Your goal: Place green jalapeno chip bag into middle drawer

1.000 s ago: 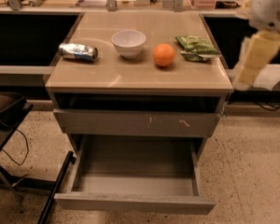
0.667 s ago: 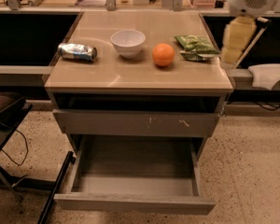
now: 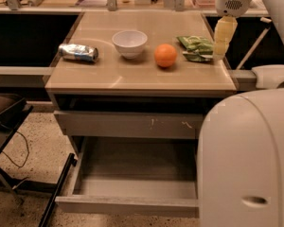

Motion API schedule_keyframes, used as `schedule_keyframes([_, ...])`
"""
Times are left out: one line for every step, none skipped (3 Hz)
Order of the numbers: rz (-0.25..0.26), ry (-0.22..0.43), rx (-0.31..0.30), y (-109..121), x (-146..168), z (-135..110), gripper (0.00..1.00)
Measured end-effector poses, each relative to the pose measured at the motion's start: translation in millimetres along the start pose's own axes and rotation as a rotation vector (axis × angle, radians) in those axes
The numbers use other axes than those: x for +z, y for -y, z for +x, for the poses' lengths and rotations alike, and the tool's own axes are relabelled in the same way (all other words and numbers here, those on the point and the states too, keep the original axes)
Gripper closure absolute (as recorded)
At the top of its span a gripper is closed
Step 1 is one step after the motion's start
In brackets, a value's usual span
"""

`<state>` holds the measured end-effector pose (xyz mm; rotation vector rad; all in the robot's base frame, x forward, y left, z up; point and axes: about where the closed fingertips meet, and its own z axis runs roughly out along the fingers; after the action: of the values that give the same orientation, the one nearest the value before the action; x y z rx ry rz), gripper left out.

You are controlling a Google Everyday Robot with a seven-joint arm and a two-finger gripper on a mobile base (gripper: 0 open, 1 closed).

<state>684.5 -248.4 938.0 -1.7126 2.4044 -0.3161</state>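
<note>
Since the earlier frame, the gripper [image 3: 219, 55] had swung in from off the table's right side to hang over the top's right edge, and a white robot body [image 3: 246, 160] had come to fill the lower right. On the tabletop [image 3: 132, 79], from the left, lay a crushed can [image 3: 78, 52], then a white bowl [image 3: 129, 42], then an orange [image 3: 165, 55], then the bag [image 3: 195, 48], which lay flat near the middle of the right edge. The gripper pointed down with its tip just beside the bag's right edge; whether it was open or closed could not be told. Below, a scratched drawer front [image 3: 128, 125] sat nearly shut, and under it the middle drawer [image 3: 132, 174] stood pulled out, its right end hidden by the robot body.
</note>
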Motion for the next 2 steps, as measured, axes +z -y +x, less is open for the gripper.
schedule_keyframes([0.007, 0.029, 0.074, 25, 26, 17, 0.00])
schedule_keyframes([0.095, 0.079, 0.075, 47, 10, 7, 0.00])
